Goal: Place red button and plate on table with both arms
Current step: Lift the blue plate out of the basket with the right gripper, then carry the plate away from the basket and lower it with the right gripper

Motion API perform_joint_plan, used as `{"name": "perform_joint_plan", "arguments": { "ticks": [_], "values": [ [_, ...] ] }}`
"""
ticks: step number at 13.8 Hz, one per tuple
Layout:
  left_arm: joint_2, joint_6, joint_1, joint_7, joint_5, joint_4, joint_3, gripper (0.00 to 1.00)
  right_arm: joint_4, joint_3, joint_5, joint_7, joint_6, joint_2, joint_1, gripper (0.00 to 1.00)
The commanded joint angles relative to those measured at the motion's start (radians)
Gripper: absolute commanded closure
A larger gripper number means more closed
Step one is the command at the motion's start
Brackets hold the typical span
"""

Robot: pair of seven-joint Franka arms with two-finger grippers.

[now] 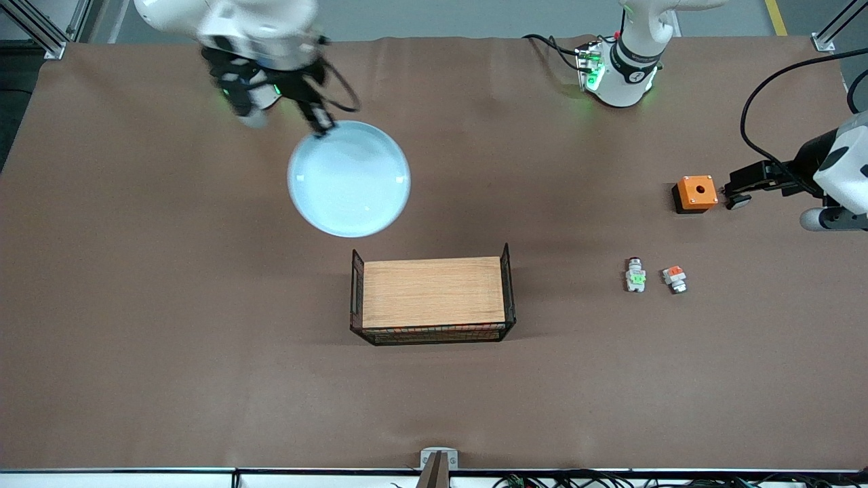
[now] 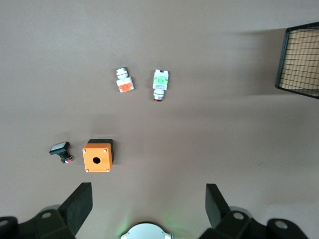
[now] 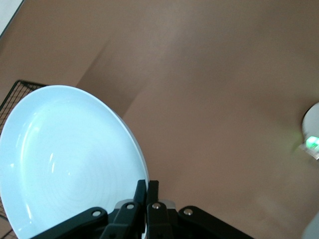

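Right gripper [image 3: 147,189] pinches the plate [image 1: 349,179] by its rim, up over the table [image 1: 135,305], near the wooden tray [image 1: 432,291]. Left gripper [image 2: 147,199] hangs spread above the orange box [image 1: 696,193]; the red button [image 1: 635,274] lies beside a similar orange-block unit [image 1: 675,278].

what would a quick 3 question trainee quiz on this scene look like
1. True or false: the right gripper has its jaws shut on the rim of the plate.
2. Which small unit lies nearer the wooden tray: A) the red button with the green block, B) the unit with the orange-red block?
3. Fill in: the left gripper, jaws open, is over the table by the orange ____.

Key: 1 true; 2 A; 3 box
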Motion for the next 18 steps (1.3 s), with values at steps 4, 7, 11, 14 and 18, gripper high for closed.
{"name": "perform_joint_plan", "arguments": {
  "ticks": [4, 7, 11, 14, 18],
  "values": [
    [-0.039, -0.057, 0.005, 0.000, 0.068, 0.007, -0.055, 0.00, -0.064, 0.010, 0.029, -0.745, -0.104, -0.080, -0.392, 1.00],
    [-0.054, -0.057, 0.009, -0.002, 0.070, -0.018, -0.062, 0.00, -0.130, 0.002, 0.029, -1.147, -0.066, -0.071, -0.595, 1.00],
    [-0.085, -0.051, 0.033, 0.017, 0.070, -0.032, -0.064, 0.00, -0.285, 0.001, 0.029, -1.527, 0.107, -0.059, -0.755, 1.00],
    [-0.155, -0.007, 0.047, 0.057, 0.076, -0.103, -0.078, 0.00, -0.397, 0.001, 0.029, -1.714, 0.291, 0.001, -0.818, 1.00],
    [-0.232, 0.098, 0.053, 0.069, 0.079, -0.193, -0.076, 0.00, -0.502, 0.001, 0.029, -1.808, 0.527, 0.116, -0.838, 1.00]
  ]
}}
